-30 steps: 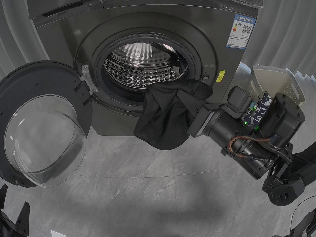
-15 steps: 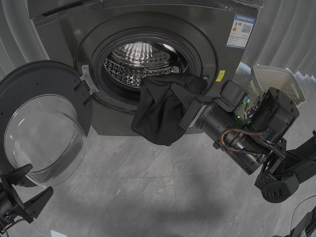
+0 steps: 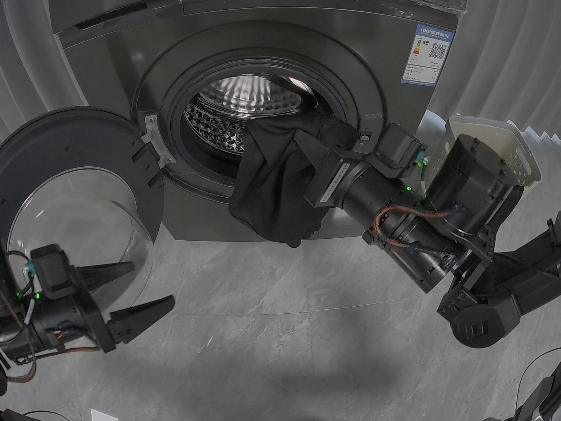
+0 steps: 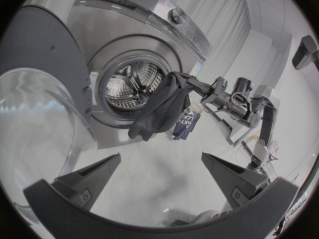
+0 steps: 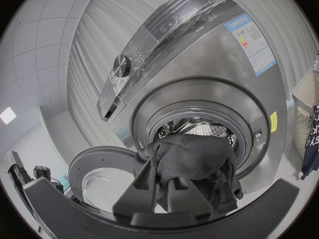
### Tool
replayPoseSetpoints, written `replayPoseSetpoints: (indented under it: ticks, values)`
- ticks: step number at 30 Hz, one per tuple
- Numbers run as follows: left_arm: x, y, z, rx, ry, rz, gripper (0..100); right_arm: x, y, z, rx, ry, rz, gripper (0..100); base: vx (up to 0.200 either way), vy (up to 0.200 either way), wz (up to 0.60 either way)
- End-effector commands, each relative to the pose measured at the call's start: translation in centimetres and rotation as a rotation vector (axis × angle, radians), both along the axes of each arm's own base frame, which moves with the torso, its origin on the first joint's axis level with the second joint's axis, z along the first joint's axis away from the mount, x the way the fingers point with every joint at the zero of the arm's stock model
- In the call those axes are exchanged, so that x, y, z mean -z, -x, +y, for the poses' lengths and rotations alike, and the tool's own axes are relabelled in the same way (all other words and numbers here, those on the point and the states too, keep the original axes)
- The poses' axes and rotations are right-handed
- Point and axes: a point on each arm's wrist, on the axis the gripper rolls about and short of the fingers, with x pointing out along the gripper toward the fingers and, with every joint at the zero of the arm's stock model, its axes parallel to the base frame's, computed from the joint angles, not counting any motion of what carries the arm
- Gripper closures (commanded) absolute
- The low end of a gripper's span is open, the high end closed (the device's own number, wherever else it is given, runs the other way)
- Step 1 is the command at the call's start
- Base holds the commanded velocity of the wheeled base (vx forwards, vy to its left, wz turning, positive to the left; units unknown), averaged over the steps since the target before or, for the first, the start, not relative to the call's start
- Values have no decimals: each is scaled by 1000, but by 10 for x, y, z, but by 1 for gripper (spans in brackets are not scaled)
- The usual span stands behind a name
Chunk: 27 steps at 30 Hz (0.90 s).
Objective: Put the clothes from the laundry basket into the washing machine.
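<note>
Right jaws clamp a black garment [image 3: 269, 188] at the mouth of the washing machine [image 3: 374, 71], most of it hanging outside; left jaws stand apart, empty, near the open door [image 3: 76, 141]. Loading is underway: next, likely, carry it deeper inside before releasing.

Even, soft indoor light, bright glints on the steel drum [image 3: 251, 97] just beyond the right gripper [image 5: 162, 178], pale reflections in the door glass [image 3: 70, 229] beside the left gripper [image 3: 153, 283], wrist views bowed, dark-cornered.
</note>
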Motion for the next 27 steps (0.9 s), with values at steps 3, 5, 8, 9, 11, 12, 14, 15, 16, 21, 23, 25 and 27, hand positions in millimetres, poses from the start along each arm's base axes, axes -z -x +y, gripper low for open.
replayPoseSetpoints:
  ticks: [3, 5, 8, 9, 11, 12, 14, 15, 16, 21, 23, 25, 27]
  values:
    - [12, -52, -39, 28, -28, 56, 0, -7, 4, -1, -7, -30, -6, 100, 0, 0, 0]
    - [14, -61, -45, 38, -35, 69, 0, -12, 8, -3, -15, -41, -15, 100, 0, 0, 0]
    - [17, -76, -52, 34, -39, 85, 0, -13, 9, -3, -22, -43, -19, 100, 0, 0, 0]
    - [17, -81, -54, 32, -36, 83, 0, -14, 10, -3, -28, -43, -21, 100, 0, 0, 0]
    - [18, -87, -57, 32, -37, 85, 0, -14, 11, -2, -33, -43, -21, 100, 0, 0, 0]
    - [19, -91, -59, 32, -38, 88, 0, -14, 12, -1, -36, -43, -21, 100, 0, 0, 0]
    - [21, -98, -61, 30, -41, 95, 0, -14, 13, 0, -39, -44, -21, 100, 0, 0, 0]
    - [23, -104, -64, 27, -41, 98, 0, -14, 14, 0, -43, -47, -22, 100, 0, 0, 0]
    - [24, -109, -65, 25, -40, 98, 0, -15, 15, 0, -44, -47, -22, 100, 0, 0, 0]
    - [27, -128, -74, 13, -1, 89, 0, -13, 22, -1, -58, -41, -17, 100, 0, 0, 0]
    - [28, -134, -77, 10, 15, 89, 0, -14, 25, -3, -61, -39, -14, 100, 0, 0, 0]
    - [28, -140, -79, 6, 30, 94, 0, -14, 28, -3, -67, -41, -15, 100, 0, 0, 0]
    - [29, -146, -82, 2, 44, 102, 0, -14, 29, -4, -69, -38, -13, 100, 0, 0, 0]
